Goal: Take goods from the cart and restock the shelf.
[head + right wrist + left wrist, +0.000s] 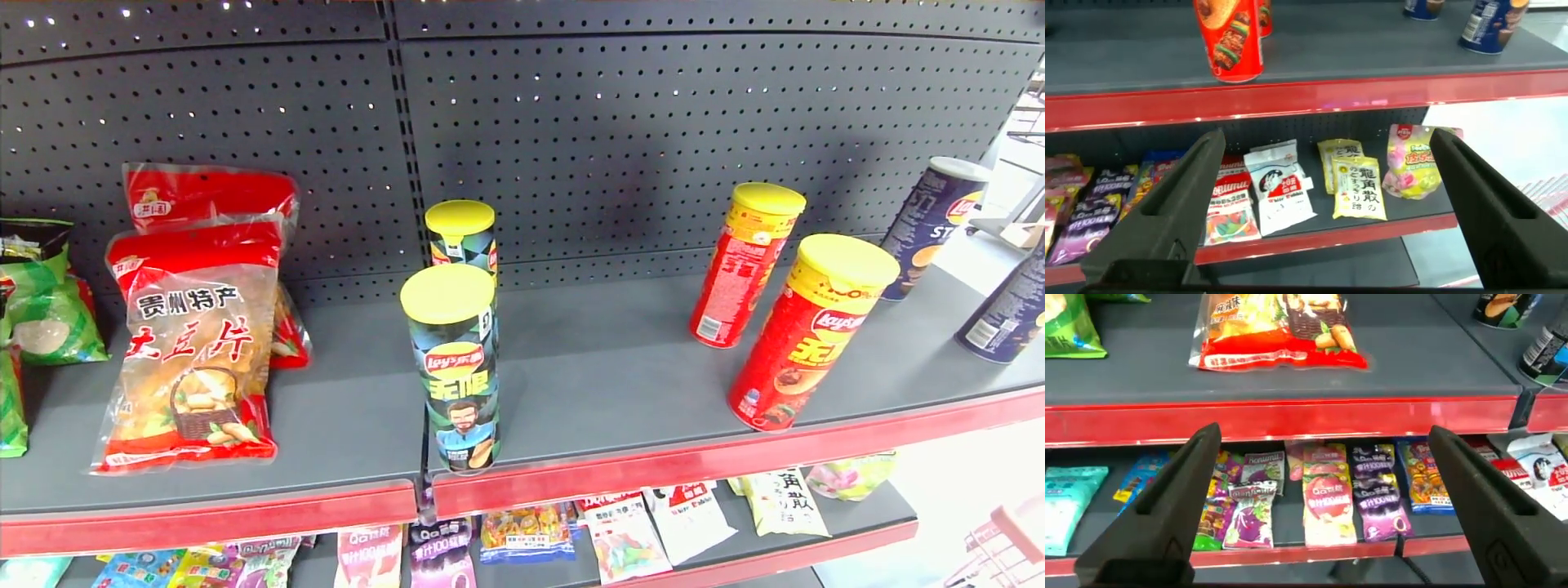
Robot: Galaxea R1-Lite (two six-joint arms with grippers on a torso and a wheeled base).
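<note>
The grey shelf [620,376] with a red front edge carries the goods. Two dark green cans with yellow lids [457,367] stand one behind the other at the middle. Two red cans [804,335] stand to the right, and two dark blue cans [935,224] at the far right. Red bags of potato slices [196,351] lean at the left. My left gripper [1323,437] is open and holds nothing, in front of the shelf's red edge [1290,416], below the red bag [1282,331]. My right gripper [1327,139] is open with nothing in it, below a red can [1229,41].
Green bags [41,302] sit at the shelf's far left. The lower shelf [865,506] holds rows of small snack packets [1323,498], [1355,175]. A red wire frame [1008,543] shows at the bottom right corner. Bare shelf lies between the green cans and the red cans.
</note>
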